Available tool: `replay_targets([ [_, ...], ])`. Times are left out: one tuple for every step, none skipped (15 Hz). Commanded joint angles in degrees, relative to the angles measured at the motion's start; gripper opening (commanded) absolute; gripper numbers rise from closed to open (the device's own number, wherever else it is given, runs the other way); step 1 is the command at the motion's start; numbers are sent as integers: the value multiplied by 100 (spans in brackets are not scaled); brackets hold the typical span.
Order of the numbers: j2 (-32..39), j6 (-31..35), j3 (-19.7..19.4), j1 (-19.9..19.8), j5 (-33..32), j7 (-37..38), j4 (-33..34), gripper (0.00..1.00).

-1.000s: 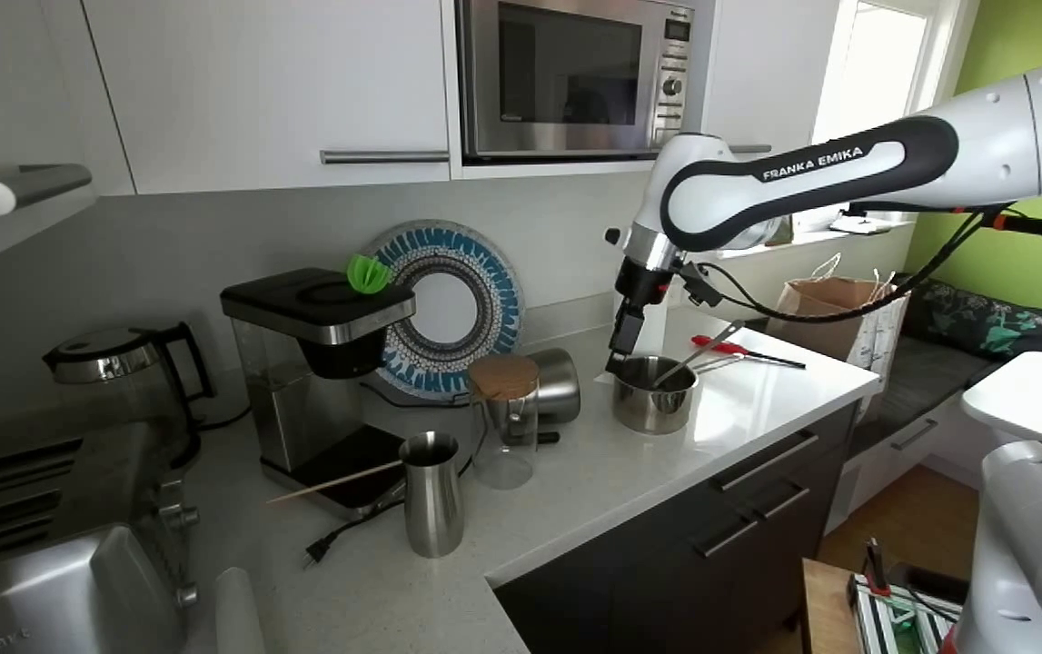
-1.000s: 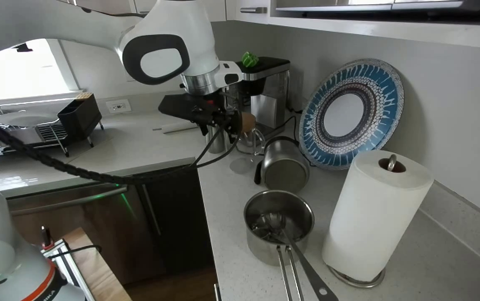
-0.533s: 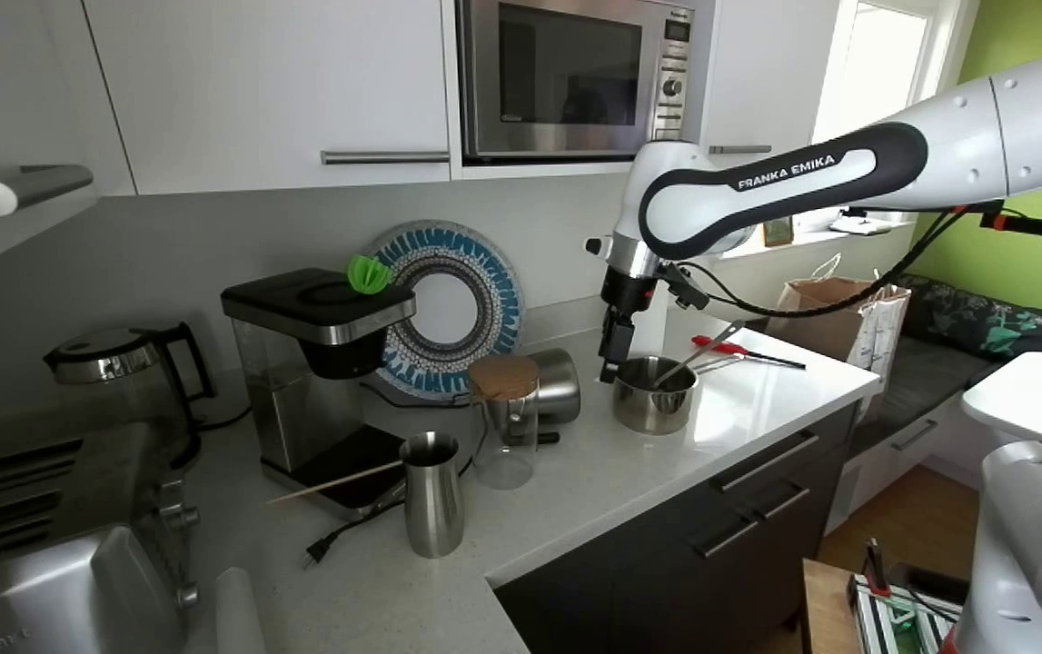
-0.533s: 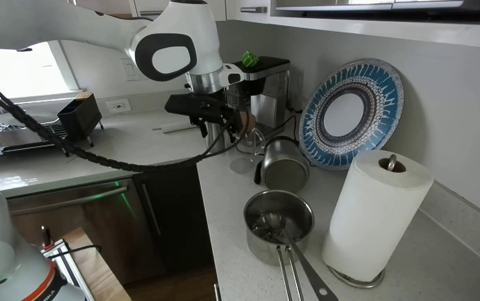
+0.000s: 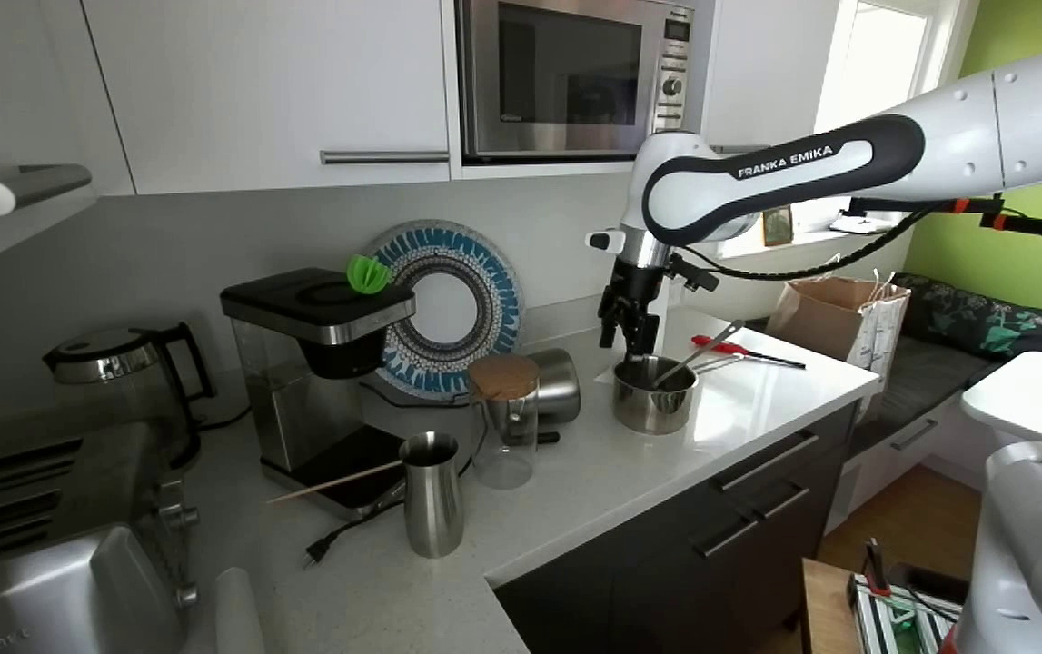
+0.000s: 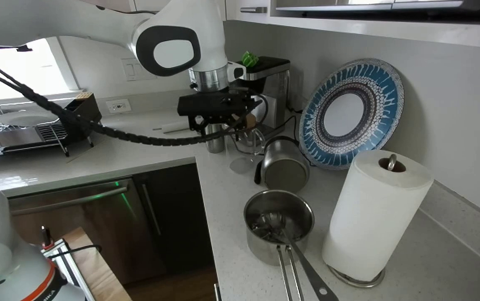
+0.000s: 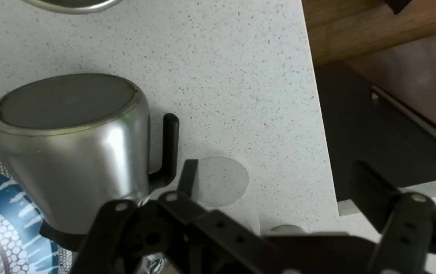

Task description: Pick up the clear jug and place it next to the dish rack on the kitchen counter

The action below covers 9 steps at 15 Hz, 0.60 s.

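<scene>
Closely flanking the cork-topped clear jug [image 5: 502, 421] are a steel pitcher [image 5: 432, 498] and a black-handled steel mug [image 6: 285, 166] on its side; the gripper [image 7: 278, 174] stands spread

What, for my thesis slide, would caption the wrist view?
Open gripper above the counter, clear jug partly hidden beside a steel mug.

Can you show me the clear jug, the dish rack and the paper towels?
Clear jug [image 5: 500, 429], in an exterior view: its see-through side.
Dish rack [image 6: 50, 133], in an exterior view: its slats.
Paper towels [image 6: 376, 219], in an exterior view: their white side.
</scene>
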Motion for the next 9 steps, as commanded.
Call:
replay_targets([
  [432, -127, -17, -129, -169, -1175, 477, 100],
  [539, -10, -3, -174, -260, -1438, 553, 100],
  [698, 297, 26, -223, -394, -1609, 609, 100],
  [830, 657, 51, -256, -416, -1700, 648, 100],
  [993, 1029, 83, -279, -325, -1621, 720, 100],
  [611, 633, 141, -323, -267, -1452, 503, 100],
  [720, 750, 165, -348, -265, -1457, 539, 100],
  [752, 749, 185, -360, -266, -1451, 541, 100],
  [744, 745, 195, -363, -267, -1448, 542, 100],
])
